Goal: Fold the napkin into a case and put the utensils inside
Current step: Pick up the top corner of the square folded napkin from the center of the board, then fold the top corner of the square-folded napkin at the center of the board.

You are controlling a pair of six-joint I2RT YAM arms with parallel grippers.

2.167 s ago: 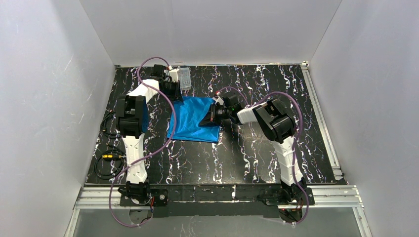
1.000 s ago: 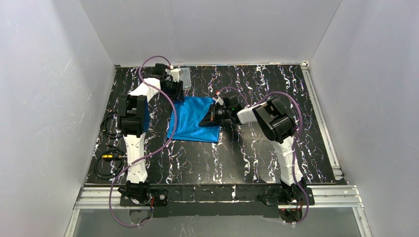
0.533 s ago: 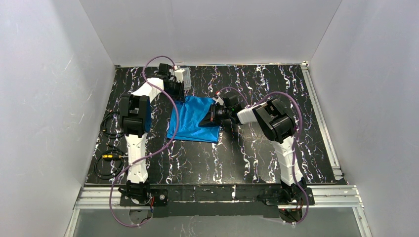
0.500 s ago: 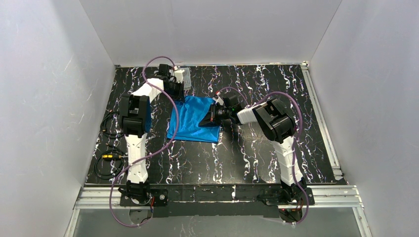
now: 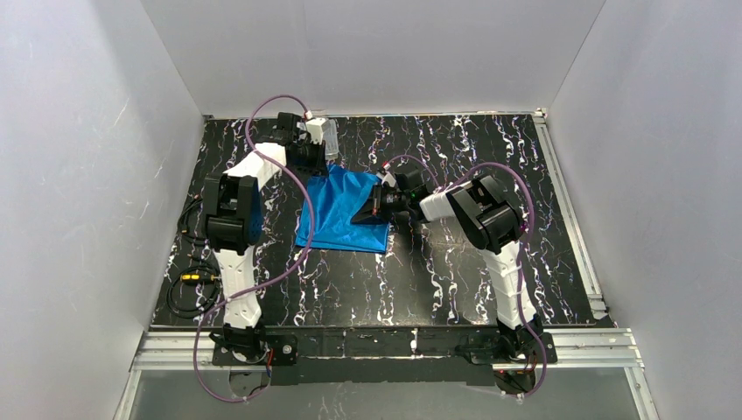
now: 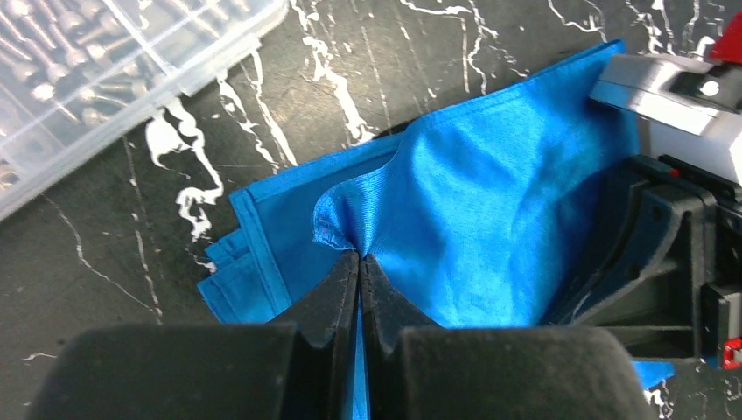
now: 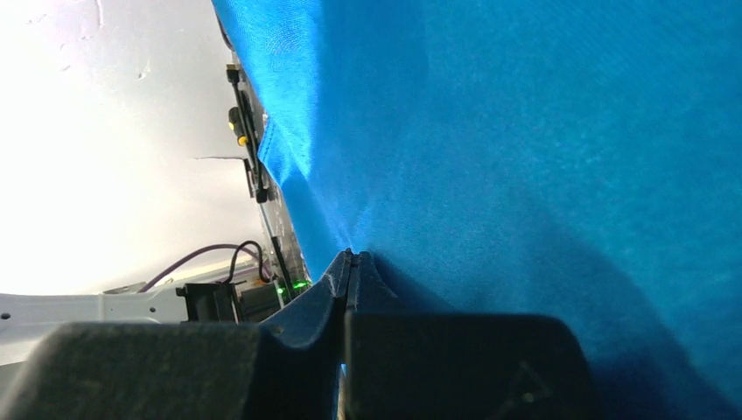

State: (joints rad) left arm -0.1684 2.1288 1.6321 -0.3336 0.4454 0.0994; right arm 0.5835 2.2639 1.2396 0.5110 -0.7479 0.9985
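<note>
The bright blue napkin point(image 5: 337, 220) lies folded in layers on the black marbled table, a broad rectangle rather than a narrow case. My left gripper point(image 5: 325, 172) is at its far left corner. In the left wrist view that gripper point(image 6: 360, 256) is shut on a raised pinch of the top layer of the napkin point(image 6: 490, 192). My right gripper point(image 5: 371, 208) is at the cloth's right side. In the right wrist view it point(image 7: 350, 254) is shut on the napkin point(image 7: 542, 131), which fills most of that view. The utensils are out of view.
A clear plastic compartment box point(image 5: 329, 137) stands just beyond the napkin's far left corner, and it also shows beside the cloth in the left wrist view point(image 6: 96, 79). Black cables point(image 5: 188, 284) lie at the table's left edge. White walls enclose the table.
My left gripper has shut on the napkin's far left corner, and the top layer there now stands up in a pinch. The right arm has held still.
</note>
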